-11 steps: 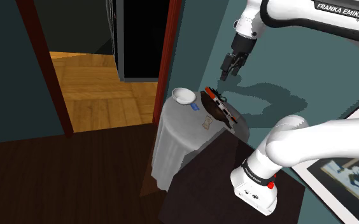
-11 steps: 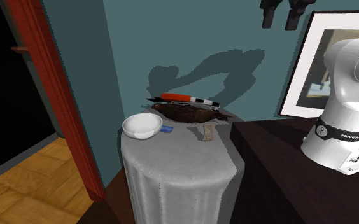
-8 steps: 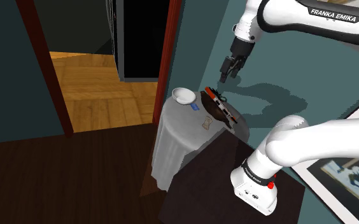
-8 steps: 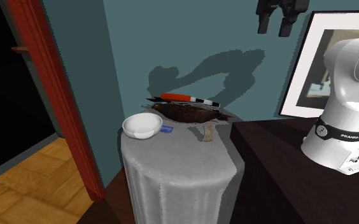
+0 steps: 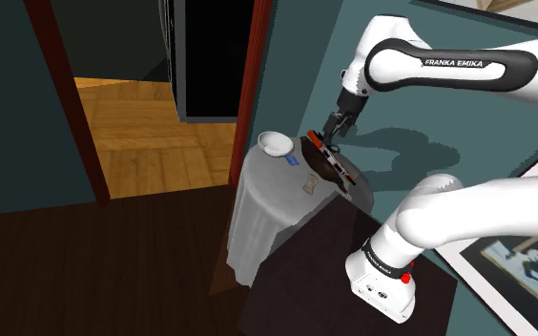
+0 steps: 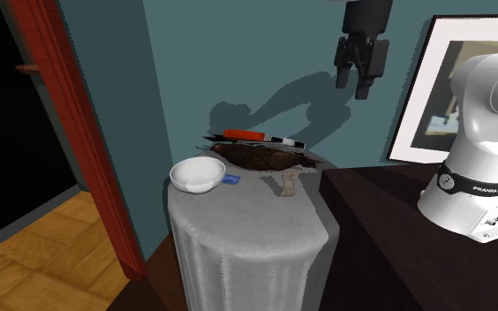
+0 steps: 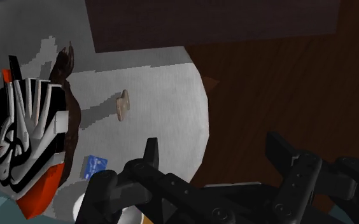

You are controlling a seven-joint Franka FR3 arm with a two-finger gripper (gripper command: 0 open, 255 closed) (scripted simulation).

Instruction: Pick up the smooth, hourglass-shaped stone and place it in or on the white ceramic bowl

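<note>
The small tan hourglass-shaped stone (image 5: 310, 182) (image 6: 290, 184) (image 7: 123, 105) lies on the grey-draped round table (image 5: 258, 215) (image 6: 247, 230), near the edge closest to the stand. A white bowl (image 5: 275, 143) (image 6: 196, 174) stands upright at the table's other side. My black gripper (image 5: 335, 133) (image 6: 354, 86) (image 7: 213, 156) hangs in the air above the table's wall-side rim, over a dark brown lump (image 6: 260, 156). Its fingers stand apart and hold nothing. The stone lies well below it and out ahead of the fingertips.
A red, black and white patterned object (image 5: 337, 164) (image 6: 260, 135) (image 7: 28, 137) rests on the brown lump by the teal wall. A small blue item (image 6: 230, 180) (image 7: 95, 165) lies beside the bowl. The dark stand (image 6: 388, 212) adjoins the table. A red door frame (image 5: 248, 86) rises behind.
The gripper has come down and toward the table, from high near the wall to a lower point still well above the brown lump. Stone and bowl have not moved.
</note>
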